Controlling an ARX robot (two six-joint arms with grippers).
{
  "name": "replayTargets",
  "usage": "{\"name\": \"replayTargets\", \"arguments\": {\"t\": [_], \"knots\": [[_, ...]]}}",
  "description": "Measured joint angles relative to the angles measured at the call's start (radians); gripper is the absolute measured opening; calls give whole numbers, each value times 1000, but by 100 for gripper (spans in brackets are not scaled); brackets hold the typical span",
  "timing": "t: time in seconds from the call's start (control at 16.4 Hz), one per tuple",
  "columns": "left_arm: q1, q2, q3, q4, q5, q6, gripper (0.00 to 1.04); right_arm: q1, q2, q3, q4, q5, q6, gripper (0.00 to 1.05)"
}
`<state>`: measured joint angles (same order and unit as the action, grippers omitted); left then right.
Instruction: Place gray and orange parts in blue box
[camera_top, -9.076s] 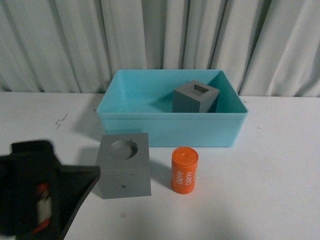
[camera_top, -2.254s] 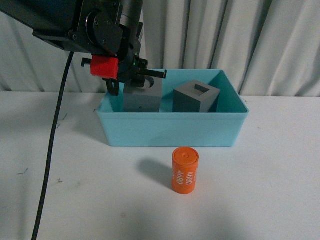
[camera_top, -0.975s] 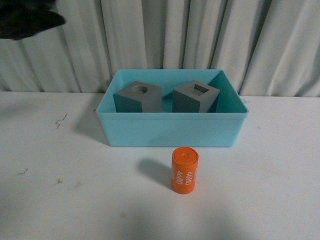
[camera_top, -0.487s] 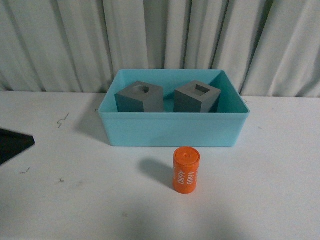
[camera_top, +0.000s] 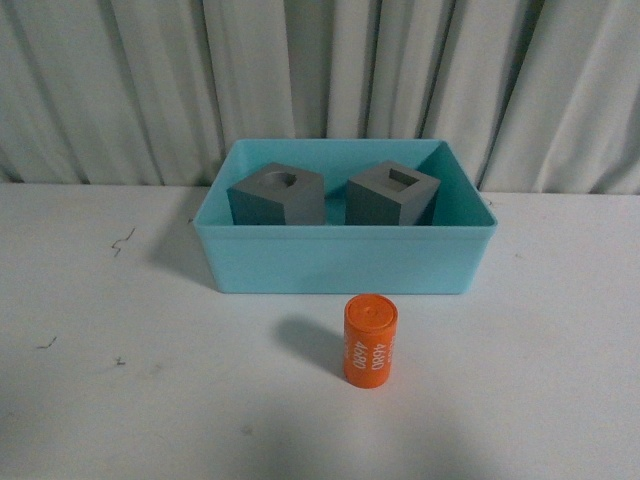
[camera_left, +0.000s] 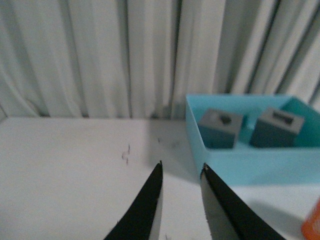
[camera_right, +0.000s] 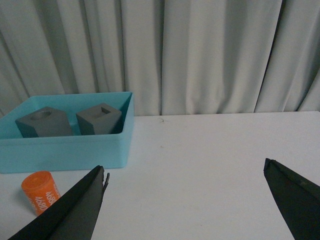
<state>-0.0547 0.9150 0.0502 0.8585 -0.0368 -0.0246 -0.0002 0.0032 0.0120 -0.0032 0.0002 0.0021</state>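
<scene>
Two gray cubes sit side by side inside the blue box (camera_top: 340, 262): the one with a round recess (camera_top: 277, 195) on the left, the one with a rectangular recess (camera_top: 391, 195) on the right. The orange cylinder (camera_top: 370, 341) printed "4680" stands upright on the white table in front of the box. No arm shows in the front view. My left gripper (camera_left: 182, 170) is closing over bare table, short of the box (camera_left: 250, 162). My right gripper (camera_right: 185, 167) is wide open, empty, with the orange cylinder (camera_right: 39, 192) beside one finger.
The white table (camera_top: 150, 400) carries a few small dark scuff marks (camera_top: 122, 240). A pleated grey curtain (camera_top: 320, 70) hangs directly behind the box. Both cubes (camera_right: 42, 121) also show inside the box (camera_right: 65, 150) in the right wrist view.
The left arm carried the round-recess cube from the table into the box, let it go, and drew back out of the front view. The orange cylinder has stayed put.
</scene>
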Motion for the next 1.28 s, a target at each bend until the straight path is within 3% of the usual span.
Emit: {"name": "replayTargets", "arguments": {"t": [0.12,0.67,1.28], "knots": [[59,-93,-32,-89,27,5,1,0,0,0,-1,0,0,98],[55,-494,-40,-443,35,9,2,0,0,0,0,0,0,98],[55,-727,-40,-673,36,9,2,0,0,0,0,0,0,98]]}}
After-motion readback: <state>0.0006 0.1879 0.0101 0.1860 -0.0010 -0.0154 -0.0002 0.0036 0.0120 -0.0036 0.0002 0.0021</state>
